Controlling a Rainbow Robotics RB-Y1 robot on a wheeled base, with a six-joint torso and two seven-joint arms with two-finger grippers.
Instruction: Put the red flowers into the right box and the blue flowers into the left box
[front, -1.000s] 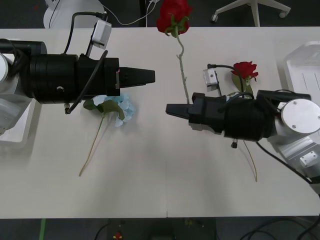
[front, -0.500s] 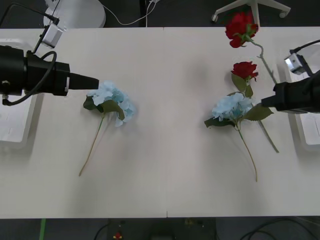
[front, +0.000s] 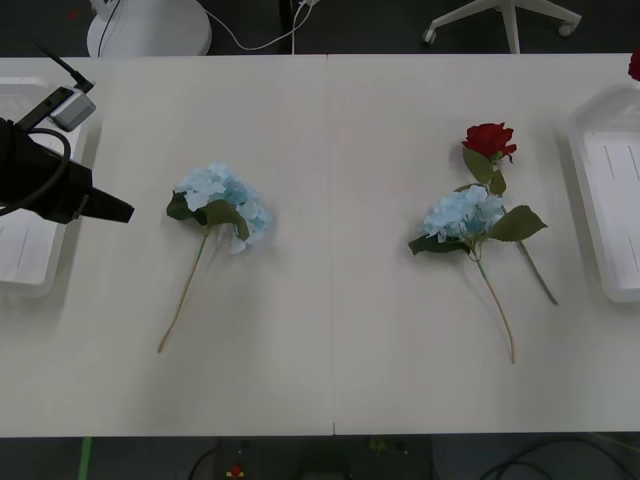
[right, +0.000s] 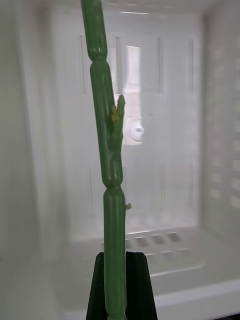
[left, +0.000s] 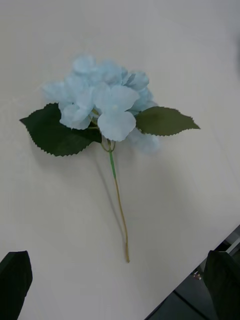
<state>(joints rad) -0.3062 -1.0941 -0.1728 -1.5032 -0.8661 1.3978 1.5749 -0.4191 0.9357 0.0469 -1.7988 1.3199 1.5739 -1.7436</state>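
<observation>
One of the blue flowers (front: 220, 203) lies left of centre, and it also shows in the left wrist view (left: 102, 105). My left gripper (front: 112, 211) hovers to its left, open and apart from it, beside the left box (front: 22, 262). A second blue flower (front: 463, 214) lies right of centre with a red flower (front: 488, 140) just behind it, their stems side by side. My right gripper (right: 116, 265) is shut on the green stem (right: 107, 150) of another red flower, held over the floor of the right box (right: 165, 190). That bloom (front: 634, 64) peeks in above the right box (front: 600, 215).
The table's front edge runs along the bottom. Chair bases (front: 505, 18) and cables stand beyond the far edge. A wide bare stretch of table lies between the two blue flowers.
Both arms have swung outward from the table's middle. The right one carried its red flower rightward to the right box, uncovering the blue and red pair. The left one drew back toward the left box.
</observation>
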